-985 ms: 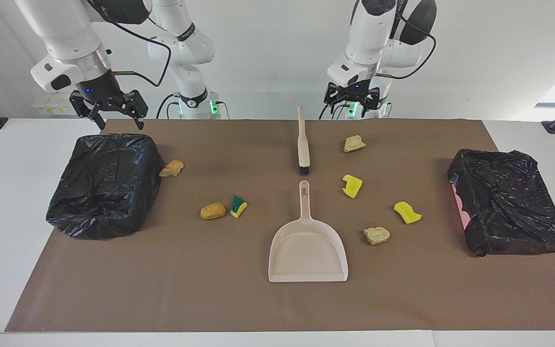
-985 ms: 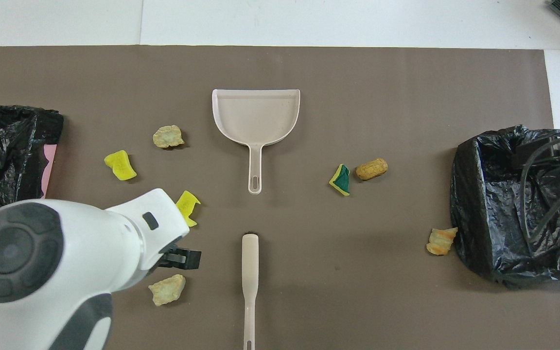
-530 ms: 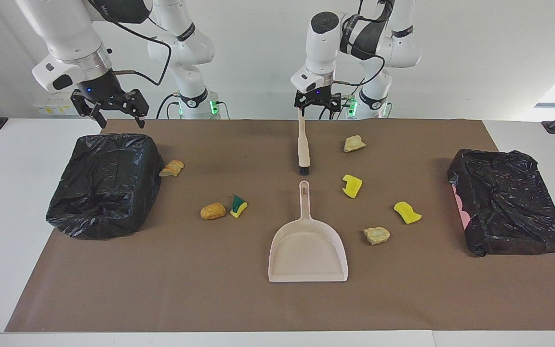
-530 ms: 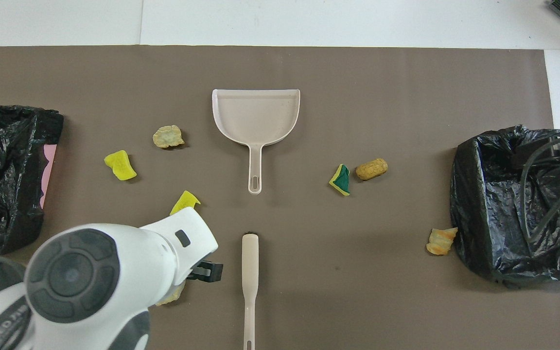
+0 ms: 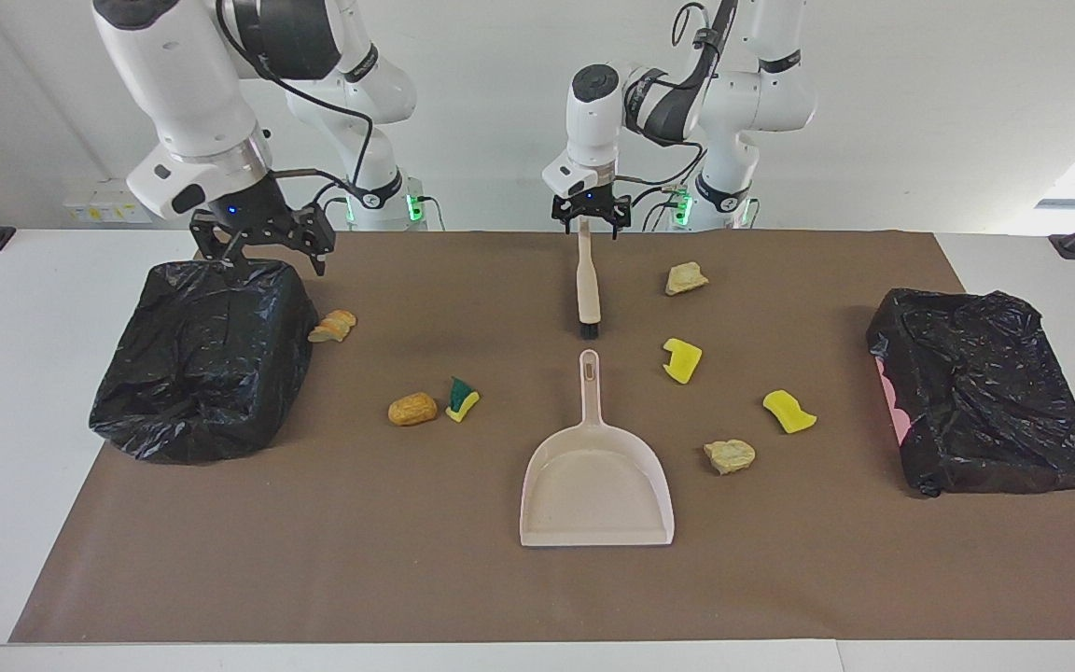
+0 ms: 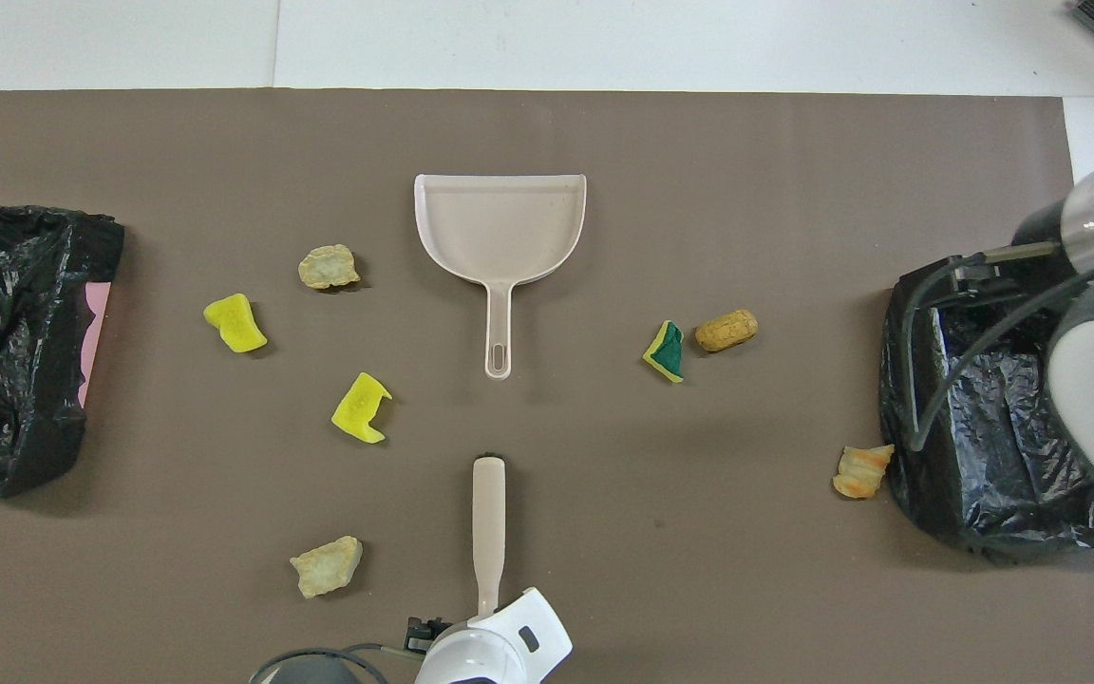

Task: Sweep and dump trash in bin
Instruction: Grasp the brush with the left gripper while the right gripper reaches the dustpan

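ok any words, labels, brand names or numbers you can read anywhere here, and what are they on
None can be read.
The dustpan, the brush, the two black bin bags and the brown mat carry no print.
The arms show no lettering that can be made out.
The pale strip on the wall near the right arm may hold labels, but it is too small to read.

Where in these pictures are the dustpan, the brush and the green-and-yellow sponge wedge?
dustpan (image 5: 596, 485): facing view, bare middle of the pan.
brush (image 5: 587, 289): facing view, the thick part of its handle near the bristles.
green-and-yellow sponge wedge (image 6: 667, 350): overhead view, its green face.
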